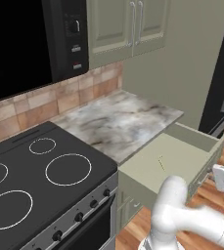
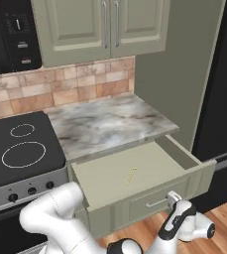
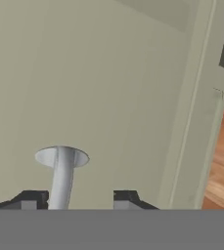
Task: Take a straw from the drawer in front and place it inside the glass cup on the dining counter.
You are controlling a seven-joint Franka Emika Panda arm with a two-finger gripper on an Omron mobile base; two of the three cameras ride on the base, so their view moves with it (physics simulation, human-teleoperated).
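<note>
With the drawer [image 2: 135,173] pulled out at centre frame, straw [image 2: 130,175] lying loose on its floor; jaws [image 3: 74,197] spread either side of the silver handle [image 3: 62,178]. Next: release, lift above, descend onto straw.

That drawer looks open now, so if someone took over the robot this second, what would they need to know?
Gripper: fingers either side of the drawer's silver handle, right at the drawer front; whether they clamp it, I cannot tell.
Drawer: pulled out, open below the marble worktop.
Straw: lying flat on the drawer floor near the middle, untouched.
Done: drawer opened.
Left: let go of the handle, pick up the straw, carry it to the glass cup on the dining counter, drop it in.
</note>
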